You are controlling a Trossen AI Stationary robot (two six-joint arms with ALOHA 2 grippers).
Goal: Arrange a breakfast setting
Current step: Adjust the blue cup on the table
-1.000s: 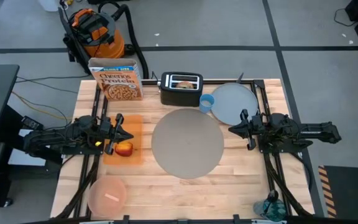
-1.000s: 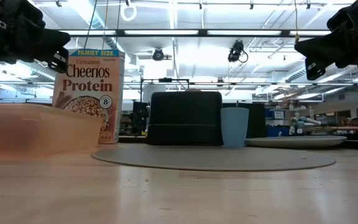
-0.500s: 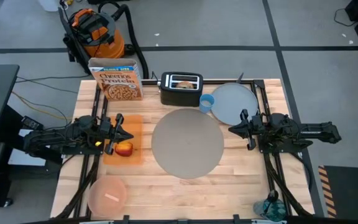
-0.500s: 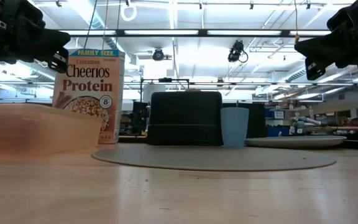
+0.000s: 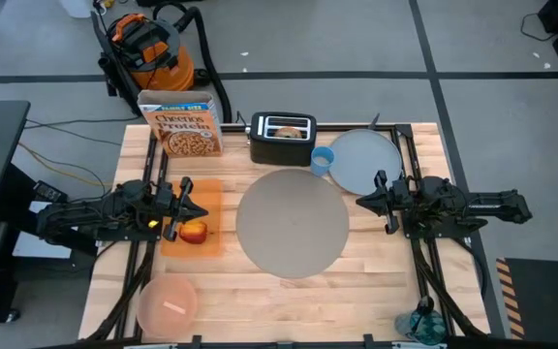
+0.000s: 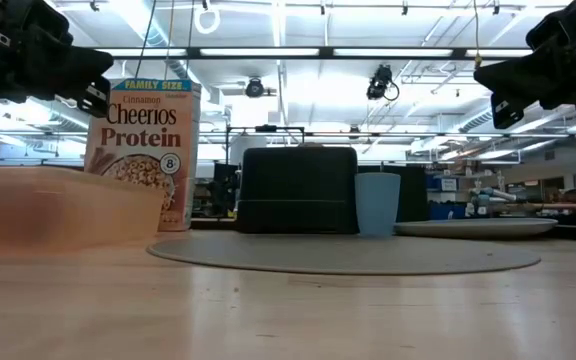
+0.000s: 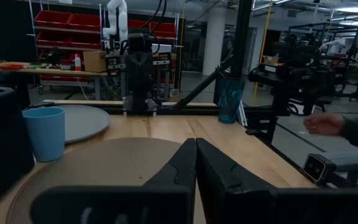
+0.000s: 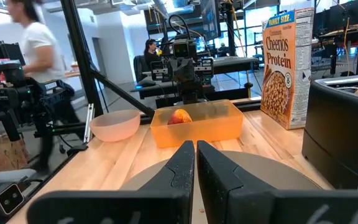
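The round grey placemat (image 5: pixel 292 222) lies flat at the table's middle. The blue-grey plate (image 5: pixel 366 160) lies at the far right, the small blue cup (image 5: pixel 323 160) stands beside it. A bagel (image 5: pixel 285 125) sticks up from the black toaster. The red-yellow apple (image 5: pixel 194 232) lies in an orange tray. The pink bowl (image 5: pixel 168 302) stands at the near left with a pale piece inside. My left gripper (image 5: pixel 199 207) hovers shut above the orange tray. My right gripper (image 5: pixel 360 201) hovers shut at the mat's right edge. I see no spoon.
A Cheerios box (image 5: pixel 181 122) and the black toaster (image 5: pixel 282 139) stand along the far edge. The orange tray (image 5: pixel 193 218) lies left of the mat. A teal object (image 5: pixel 420 323) sits at the near right corner. People show in the room behind the table.
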